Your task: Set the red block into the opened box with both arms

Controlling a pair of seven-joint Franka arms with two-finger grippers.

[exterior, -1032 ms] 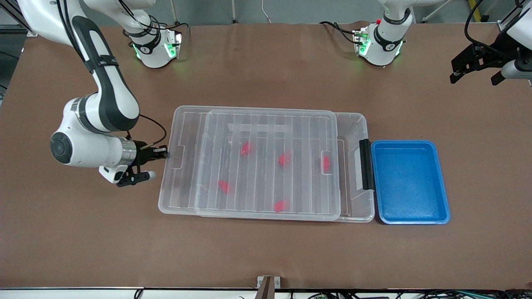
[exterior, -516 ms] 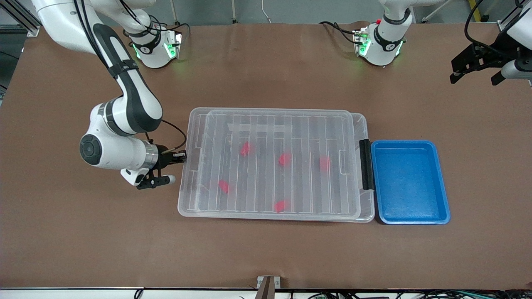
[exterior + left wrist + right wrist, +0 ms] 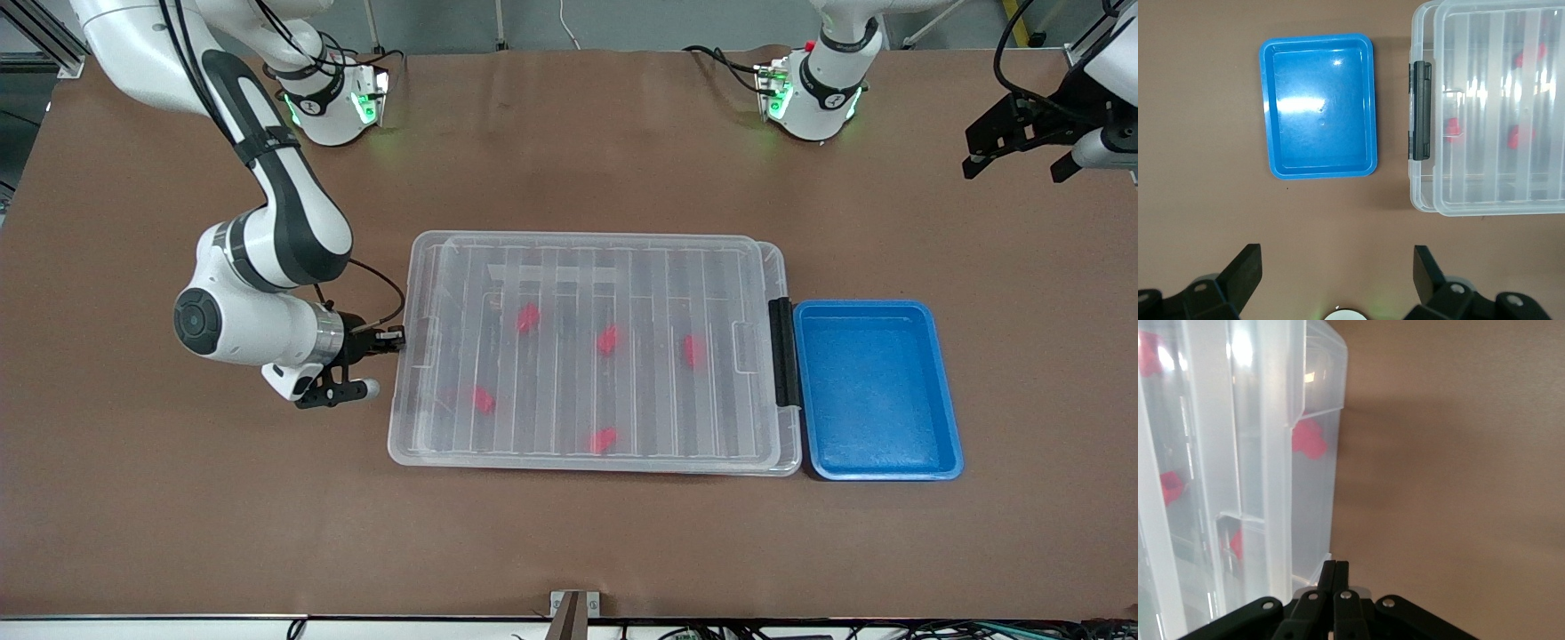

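Right arm (image 3: 267,178) is reaching down from its base, forearm bent low, wrist pointing steeply down. Right gripper (image 3: 391,340) is low above the table, fingers pressed fully together, tips pointing steeply down. Left arm waits, raised at its own end of the table; left gripper (image 3: 1018,151) up in the air, fingers (image 3: 1245,270) spread wide, holding nothing.

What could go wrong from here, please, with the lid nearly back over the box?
The right gripper, shut against the lid, may shove the box into the blue tray beside it. All five red blocks sit under the lid. The left gripper waits open near the table edge.
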